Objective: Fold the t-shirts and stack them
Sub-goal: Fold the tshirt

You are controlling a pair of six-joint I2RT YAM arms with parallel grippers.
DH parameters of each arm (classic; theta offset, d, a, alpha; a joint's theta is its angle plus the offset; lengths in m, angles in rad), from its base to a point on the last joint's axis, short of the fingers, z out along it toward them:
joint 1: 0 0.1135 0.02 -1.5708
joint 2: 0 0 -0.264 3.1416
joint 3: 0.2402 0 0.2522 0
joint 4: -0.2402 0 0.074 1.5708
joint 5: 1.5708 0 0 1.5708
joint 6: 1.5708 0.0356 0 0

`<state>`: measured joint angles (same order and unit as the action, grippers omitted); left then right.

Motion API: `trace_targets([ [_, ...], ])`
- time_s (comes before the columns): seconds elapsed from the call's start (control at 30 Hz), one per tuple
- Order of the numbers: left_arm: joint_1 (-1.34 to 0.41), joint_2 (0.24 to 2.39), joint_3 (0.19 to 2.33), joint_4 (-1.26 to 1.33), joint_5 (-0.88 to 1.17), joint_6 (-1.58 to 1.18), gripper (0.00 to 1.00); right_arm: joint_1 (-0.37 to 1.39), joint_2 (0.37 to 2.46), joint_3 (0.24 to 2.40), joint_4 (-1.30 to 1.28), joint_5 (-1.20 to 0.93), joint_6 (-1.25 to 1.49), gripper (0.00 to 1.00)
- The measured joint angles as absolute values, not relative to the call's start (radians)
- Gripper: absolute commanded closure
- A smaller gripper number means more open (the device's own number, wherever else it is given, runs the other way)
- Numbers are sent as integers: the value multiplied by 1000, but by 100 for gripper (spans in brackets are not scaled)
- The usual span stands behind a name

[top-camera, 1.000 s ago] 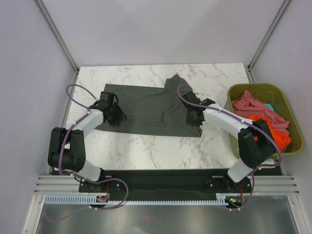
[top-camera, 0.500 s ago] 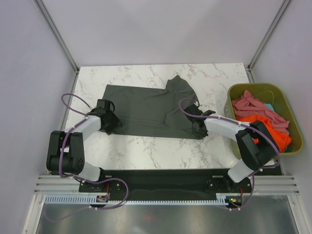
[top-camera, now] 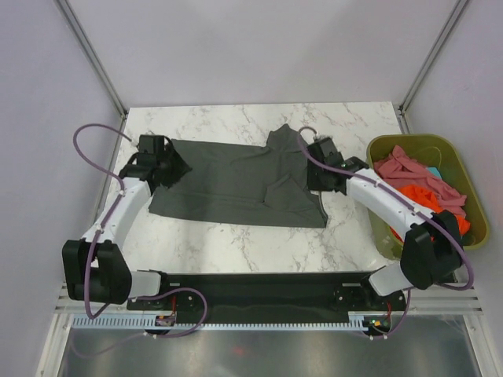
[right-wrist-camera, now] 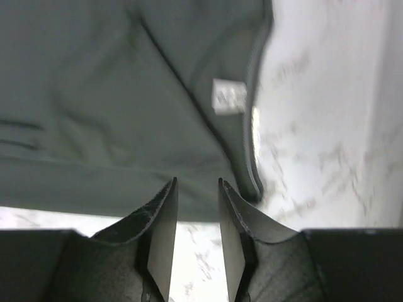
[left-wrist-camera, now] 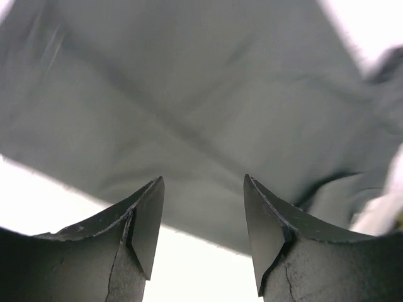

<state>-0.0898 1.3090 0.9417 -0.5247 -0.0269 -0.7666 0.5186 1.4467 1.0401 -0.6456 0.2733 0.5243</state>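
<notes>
My left fingers [left-wrist-camera: 141, 226] stand half open, empty, over the charcoal t-shirt [top-camera: 236, 177]; my right fingers [right-wrist-camera: 165, 233] narrow, empty. White tag [right-wrist-camera: 228, 96] at one o'clock, unreadable.

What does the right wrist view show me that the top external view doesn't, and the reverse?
Only the right wrist view: the small white label near the collar of the dark grey t-shirt, and the right tool open with nothing between its fingers.
Only the top external view: the shirt's whole outline, the left tool at its far left corner, and the olive bin holding a pink t-shirt and an orange t-shirt.
Both: the grey shirt lying on the marble table.
</notes>
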Motion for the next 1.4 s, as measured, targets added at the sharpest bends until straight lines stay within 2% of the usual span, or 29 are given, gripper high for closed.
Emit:
trace_targets([
  [0.13,-62,1356,1128,-497,14,-704,38,400,1549,1267,-570,150,411,58],
  [0.3,41,1521,1288,-484,81,-671,38,315,1747,1524,-495,32,267,44],
  [0.5,138,1800,1468,-485,152,-665,39,297,2047,1847,-489,-62,162,42],
  [0.77,174,2119,1777,-491,203,-616,43,218,2415,2177,-498,-159,107,43],
  [1.1,175,2357,1965,-492,238,-521,48,186,2654,2350,-373,-263,106,45],
  [1.2,175,2400,1982,-495,240,-506,49,186,2688,2378,-327,-291,121,49],
  [1.4,178,2451,2057,-492,281,-487,52,187,2720,2391,-257,-315,150,65],
])
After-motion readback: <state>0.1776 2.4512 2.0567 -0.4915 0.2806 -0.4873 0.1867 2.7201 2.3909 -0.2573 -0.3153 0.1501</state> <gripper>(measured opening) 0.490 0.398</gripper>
